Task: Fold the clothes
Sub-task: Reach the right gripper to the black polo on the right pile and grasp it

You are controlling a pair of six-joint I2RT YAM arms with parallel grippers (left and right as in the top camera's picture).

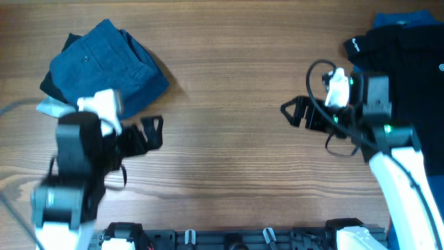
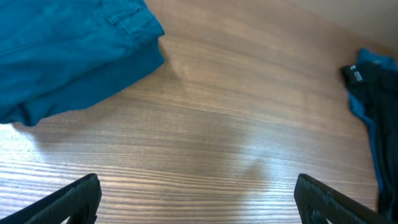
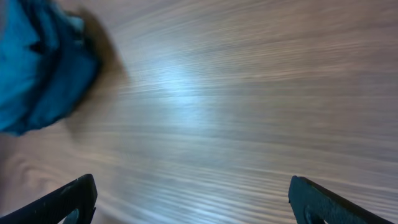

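Observation:
A folded blue garment lies at the table's back left; it also shows in the left wrist view and, blurred, in the right wrist view. A black shirt with white logos lies piled at the back right over a blue one; its edge shows in the left wrist view. My left gripper is open and empty over bare wood, just right of the blue garment. My right gripper is open and empty over bare wood, left of the black shirt.
The wooden table stretches bare between the two piles. A dark rail with clips runs along the front edge. Cables loop off the right arm.

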